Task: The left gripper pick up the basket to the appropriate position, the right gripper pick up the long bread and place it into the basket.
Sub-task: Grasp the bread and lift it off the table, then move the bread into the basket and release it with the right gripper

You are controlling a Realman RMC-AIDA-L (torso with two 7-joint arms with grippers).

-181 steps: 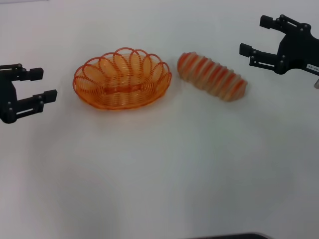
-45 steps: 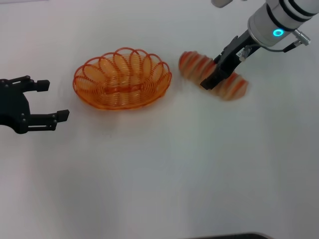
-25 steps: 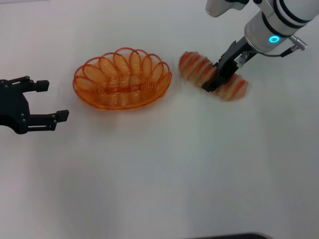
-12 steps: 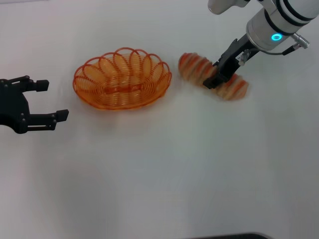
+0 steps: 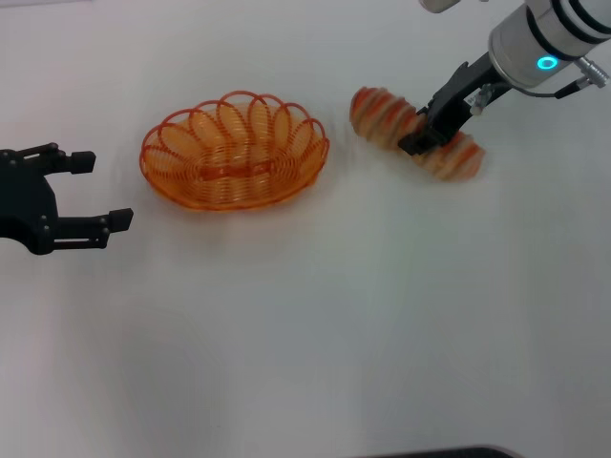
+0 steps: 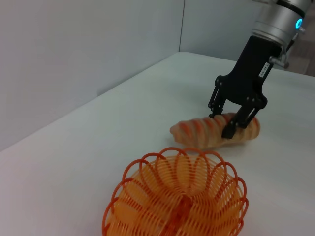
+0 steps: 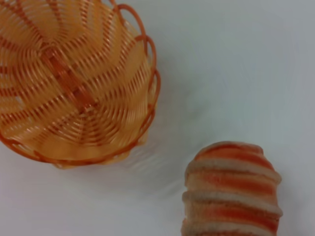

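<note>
The striped tan long bread (image 5: pixel 416 135) lies diagonally on the white counter (image 5: pixel 315 315), one end toward the orange wire basket (image 5: pixel 235 151). The right end effector (image 5: pixel 427 136) clamps its middle; the left end effector (image 5: pixel 93 194) waits spread wide, holding nothing.

bright, even light on the white table (image 5: pixel 305 334) – faint soft shadows, long bread (image 7: pixel 231 191) slightly blurred up close

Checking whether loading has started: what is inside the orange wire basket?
Nothing is inside the basket; its wire floor shows bare. The long bread lies outside it on the table, gripped by the right gripper.
</note>
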